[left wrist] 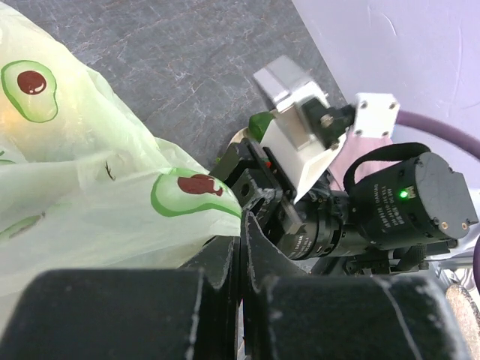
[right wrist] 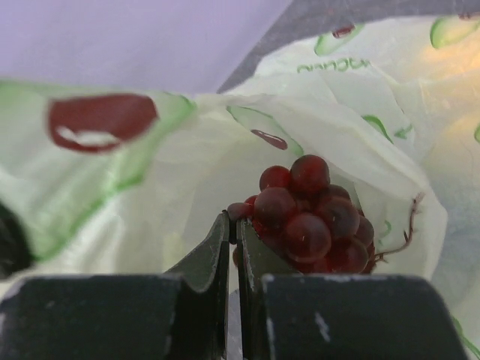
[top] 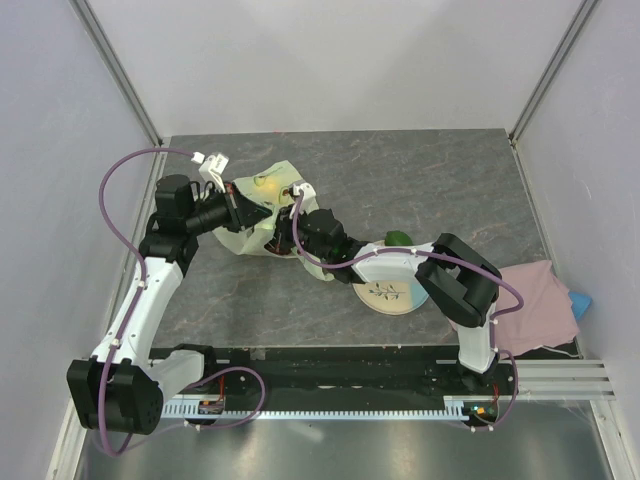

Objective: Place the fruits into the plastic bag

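Observation:
The pale green plastic bag with avocado prints lies on the left part of the table. My left gripper is shut on its edge, seen in the left wrist view beside the bag film. My right gripper reaches into the bag mouth. It is shut on a stem-end grape of the dark red grape bunch, with bag film all round. A yellow fruit shows through the bag. A dark green avocado lies beside the right arm.
The cream-and-blue plate with a sprig lies under the right arm. A pink cloth sits at the right edge with a blue thing beyond it. The right wrist's camera is close in front of my left gripper.

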`<action>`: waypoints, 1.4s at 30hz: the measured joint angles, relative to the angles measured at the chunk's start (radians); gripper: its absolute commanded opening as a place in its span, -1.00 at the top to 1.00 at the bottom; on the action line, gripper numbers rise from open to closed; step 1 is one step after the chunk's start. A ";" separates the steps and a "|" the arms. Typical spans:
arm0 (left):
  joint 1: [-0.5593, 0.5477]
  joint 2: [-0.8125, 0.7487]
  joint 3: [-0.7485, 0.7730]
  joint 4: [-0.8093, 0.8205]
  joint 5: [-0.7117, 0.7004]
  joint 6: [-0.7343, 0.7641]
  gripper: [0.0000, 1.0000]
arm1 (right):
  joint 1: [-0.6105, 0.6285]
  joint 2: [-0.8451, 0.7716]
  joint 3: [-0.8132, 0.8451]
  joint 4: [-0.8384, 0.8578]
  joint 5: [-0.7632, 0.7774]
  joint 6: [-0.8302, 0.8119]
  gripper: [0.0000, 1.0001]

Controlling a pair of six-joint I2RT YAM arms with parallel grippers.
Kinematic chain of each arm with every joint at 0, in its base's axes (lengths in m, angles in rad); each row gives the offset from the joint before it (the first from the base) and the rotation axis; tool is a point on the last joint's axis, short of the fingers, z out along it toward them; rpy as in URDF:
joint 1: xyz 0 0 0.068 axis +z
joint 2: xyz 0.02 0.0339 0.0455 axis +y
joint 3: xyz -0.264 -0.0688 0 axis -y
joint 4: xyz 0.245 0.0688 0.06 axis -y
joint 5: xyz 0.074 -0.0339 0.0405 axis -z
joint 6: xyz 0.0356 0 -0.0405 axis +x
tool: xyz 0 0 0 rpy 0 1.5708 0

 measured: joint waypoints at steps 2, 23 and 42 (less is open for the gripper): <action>0.000 0.000 0.000 0.000 0.000 0.000 0.97 | 0.000 0.007 0.005 0.046 -0.003 0.014 1.00; 0.010 0.000 0.000 0.000 0.002 0.000 0.97 | -0.011 0.154 0.161 0.029 -0.020 0.117 -0.34; 0.023 -0.007 0.000 0.000 -0.001 0.000 0.97 | -0.012 -0.231 -0.230 -0.006 -0.195 0.037 -0.47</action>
